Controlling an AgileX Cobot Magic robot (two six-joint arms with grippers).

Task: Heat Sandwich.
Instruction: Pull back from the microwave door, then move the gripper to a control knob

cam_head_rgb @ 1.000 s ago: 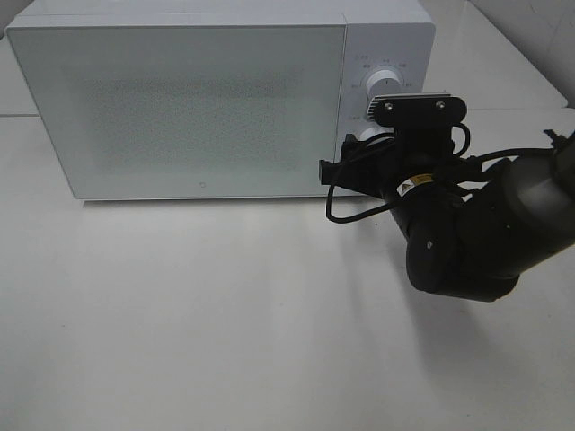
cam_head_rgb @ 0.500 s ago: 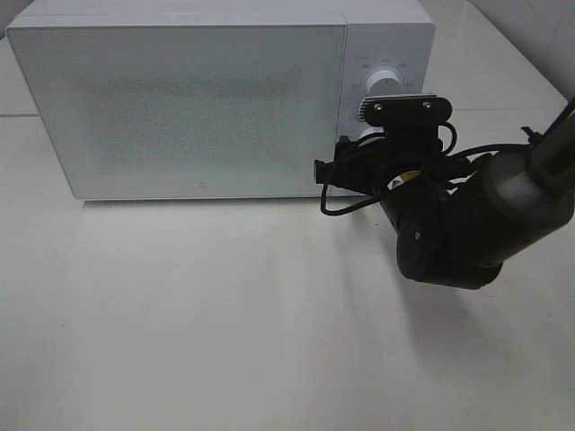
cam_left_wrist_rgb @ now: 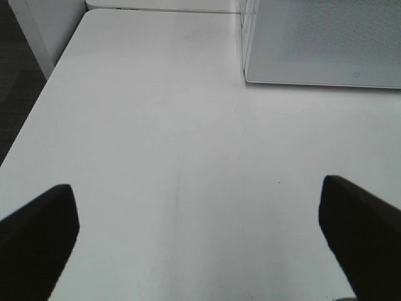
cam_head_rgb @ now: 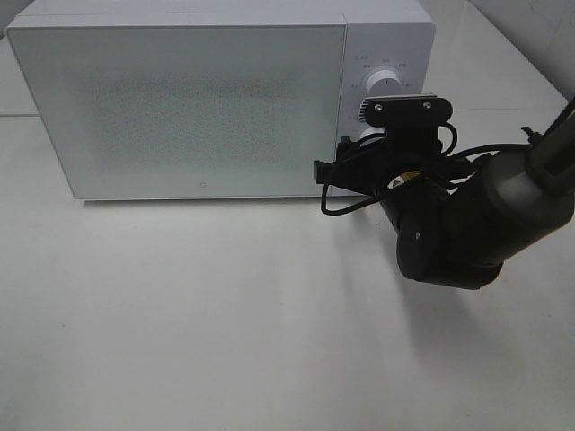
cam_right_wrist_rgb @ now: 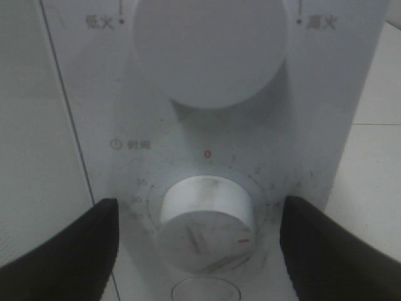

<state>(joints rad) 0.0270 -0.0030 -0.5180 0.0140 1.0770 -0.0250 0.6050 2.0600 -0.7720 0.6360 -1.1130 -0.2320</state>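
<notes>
Heating step: judged to be the timer setting, since the door of the microwave is shut and the right arm is up against the control panel
Task item: the sandwich shows in no view; the speckled door window gives nothing away, so it is probably inside, though that is only a guess
Right arm: the right gripper faces the panel square on, its jaws parted and holding nothing, one dark finger on each side of the timer knob with a visible gap at both sides
Dial: a red dash near the knob's rim sits low and well round from the red zero at the top of the scale; whether any time is set cannot be told
Power control: the upper knob is just above, untouched and outside the jaws
Left arm: the left gripper hangs spread wide over the bare table, empty, near the microwave's front corner and apart from it
Next move: likely closing evenly on the timer knob, then rolling the wrist about the knob's own axis to wind on the minutes
Care needed: keeping the jaws centred, as an off-centre pinch could slip on the smooth white rim or nudge the oven backwards
</notes>
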